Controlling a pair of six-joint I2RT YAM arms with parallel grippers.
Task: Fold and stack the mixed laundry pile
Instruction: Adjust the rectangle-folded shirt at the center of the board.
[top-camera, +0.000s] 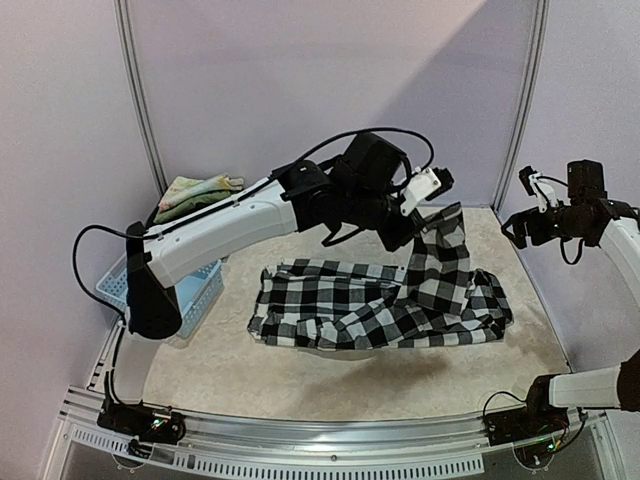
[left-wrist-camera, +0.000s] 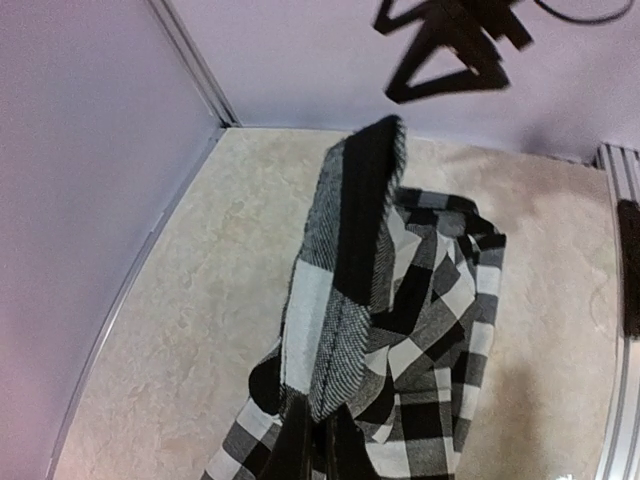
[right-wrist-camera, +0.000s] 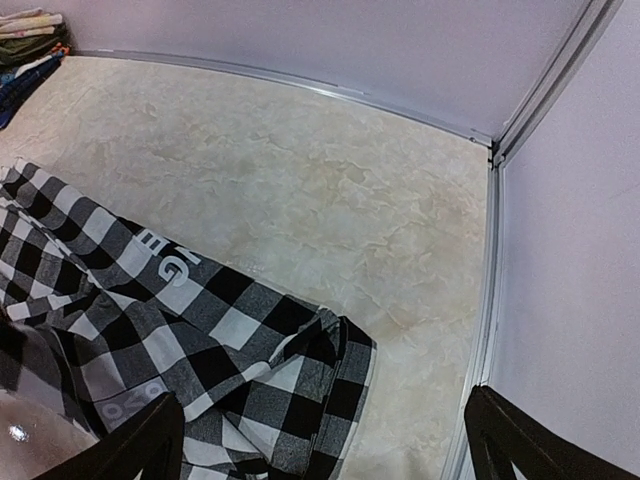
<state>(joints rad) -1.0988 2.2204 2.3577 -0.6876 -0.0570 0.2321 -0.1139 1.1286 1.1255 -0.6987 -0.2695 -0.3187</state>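
A black-and-white checked shirt (top-camera: 380, 300) lies spread across the middle of the table. My left gripper (top-camera: 418, 232) is shut on one part of it and holds that part lifted above the rest; the cloth hangs from the fingers in the left wrist view (left-wrist-camera: 345, 300). My right gripper (top-camera: 522, 228) is open and empty, raised by the right wall, above the shirt's right end (right-wrist-camera: 200, 340). The pale yellow-green floral cloth (top-camera: 195, 190) lies folded behind the basket at the back left, with other garments under it (right-wrist-camera: 25, 40).
A light blue perforated basket (top-camera: 200, 285) stands at the table's left edge under my left arm. Pale walls and metal rails (right-wrist-camera: 495, 300) close the table at the back and on the right.
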